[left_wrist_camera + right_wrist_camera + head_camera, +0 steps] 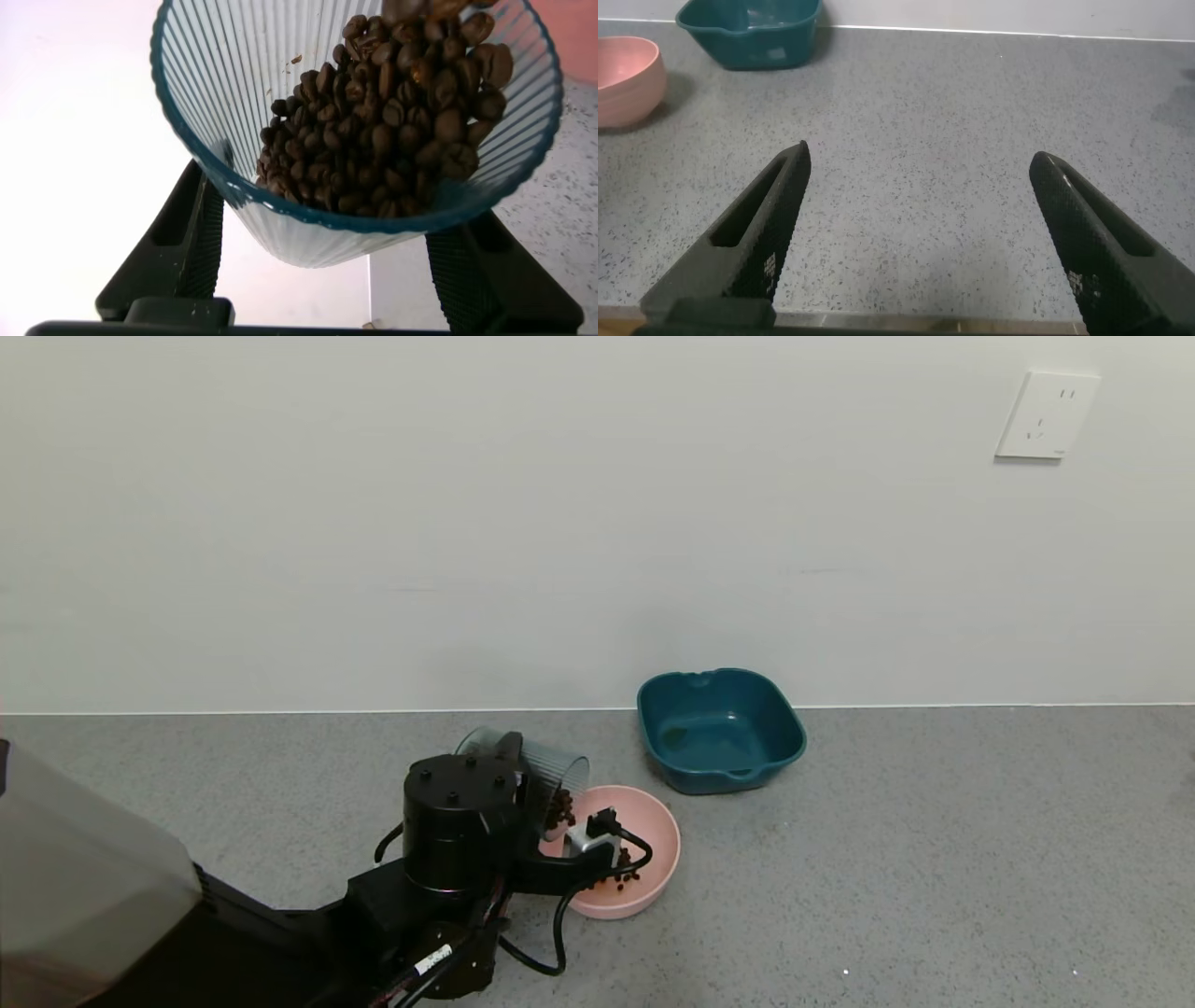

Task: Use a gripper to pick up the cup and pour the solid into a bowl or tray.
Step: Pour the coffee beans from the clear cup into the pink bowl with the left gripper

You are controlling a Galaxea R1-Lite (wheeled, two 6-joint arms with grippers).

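Note:
My left gripper (523, 775) is shut on the translucent blue-green ribbed cup (546, 775) and holds it tipped over the pale pink bowl (658, 831). Dark reddish-brown beans (560, 812) slide out of the cup's mouth, and some beans (618, 877) lie in the bowl. In the left wrist view the cup (234, 84) fills the picture between my two black fingers (177, 247), with a heap of beans (383, 121) at its rim. My right gripper (920, 163) is open and empty above bare counter; the pink bowl (626, 79) shows off to its side.
A dark teal square basin (719, 728) stands behind and right of the pink bowl, against the white wall; it also shows in the right wrist view (752, 33). Grey speckled counter (934, 859) stretches to the right. A wall socket (1046, 415) is high on the right.

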